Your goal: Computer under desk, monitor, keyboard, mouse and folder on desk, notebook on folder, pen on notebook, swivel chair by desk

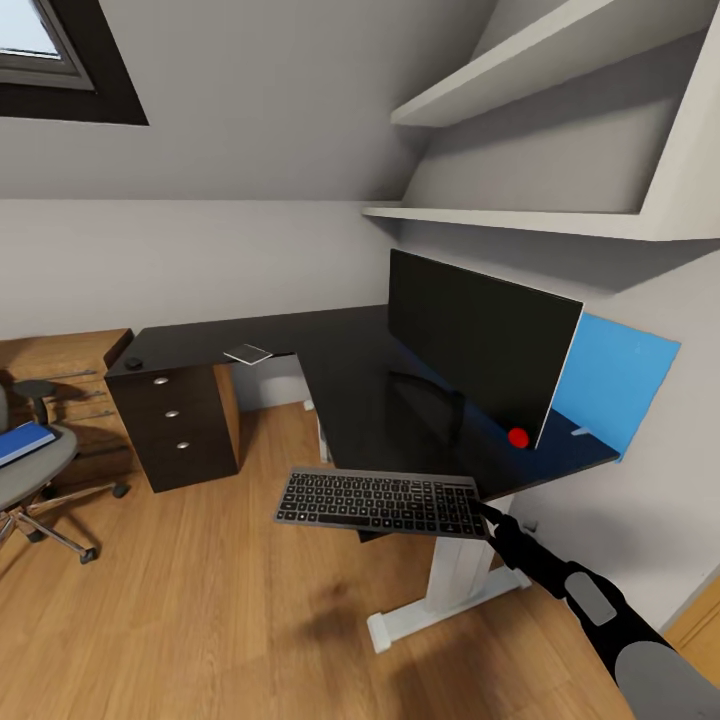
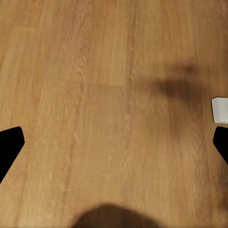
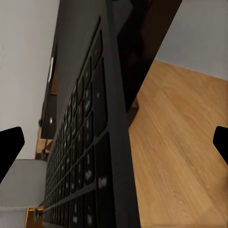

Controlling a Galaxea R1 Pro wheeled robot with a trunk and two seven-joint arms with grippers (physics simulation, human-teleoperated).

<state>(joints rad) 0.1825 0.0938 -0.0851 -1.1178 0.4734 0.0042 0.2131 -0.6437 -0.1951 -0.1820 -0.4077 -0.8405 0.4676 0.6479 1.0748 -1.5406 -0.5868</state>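
Note:
The keyboard (image 1: 380,500) lies on the near end of the black desk (image 1: 340,350), jutting out over the edge, with my right gripper (image 1: 487,517) open around its right end. Seen from the right wrist, its dark keys (image 3: 90,156) run away from the camera. The monitor (image 1: 475,345) stands on the desk's right wing. At the desk's far left lie the black mouse (image 1: 133,362) and the grey notebook (image 1: 247,353). The blue folder (image 1: 22,440) rests on the swivel chair (image 1: 40,480) at the left edge. My left gripper (image 2: 114,142) is open over bare floor. The computer and pen are out of view.
A blue wall panel (image 1: 620,385) hangs behind the monitor, and white shelves (image 1: 520,215) jut out above it. A wooden drawer unit (image 1: 70,380) stands left of the desk's drawers (image 1: 172,412). The desk's white leg (image 1: 455,575) is below the keyboard, and its foot (image 2: 220,108) lies on the wooden floor.

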